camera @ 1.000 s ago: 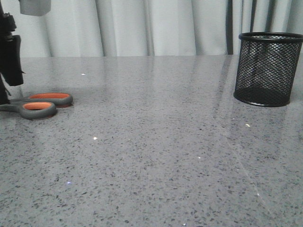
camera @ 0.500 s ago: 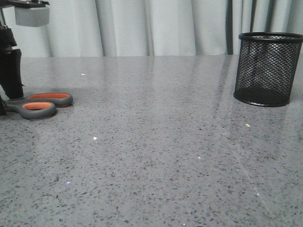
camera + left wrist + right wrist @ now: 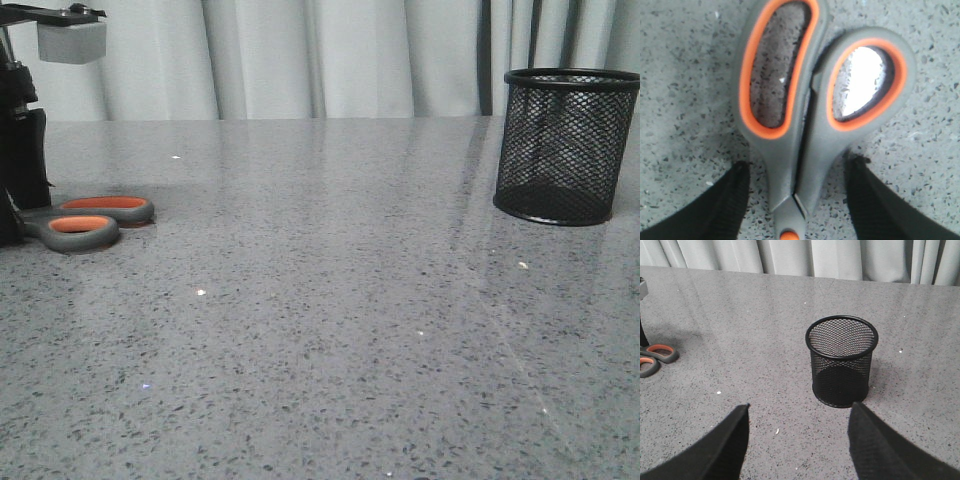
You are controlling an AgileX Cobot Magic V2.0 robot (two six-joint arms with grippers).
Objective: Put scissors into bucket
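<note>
The scissors (image 3: 88, 220) lie flat on the table at the far left, grey handles with orange-lined loops pointing right; their blades are hidden. My left gripper (image 3: 15, 205) is down at the table over their pivot end. In the left wrist view the scissors (image 3: 805, 125) lie between my two black fingers (image 3: 720, 205), which stand open on either side of the neck without touching it. The black mesh bucket (image 3: 565, 145) stands upright at the far right. In the right wrist view the bucket (image 3: 842, 360) is just ahead of my open, empty right gripper (image 3: 799, 412), and the scissors (image 3: 655, 357) show far off.
The grey speckled table (image 3: 330, 300) spreads between scissors and bucket. Pale curtains (image 3: 320, 55) hang behind the table's far edge. The left arm's camera block (image 3: 70, 40) shows at the top left.
My left arm has dropped lower at the scissors' pivot end and shifted slightly. The scissors and the bucket have not moved.
</note>
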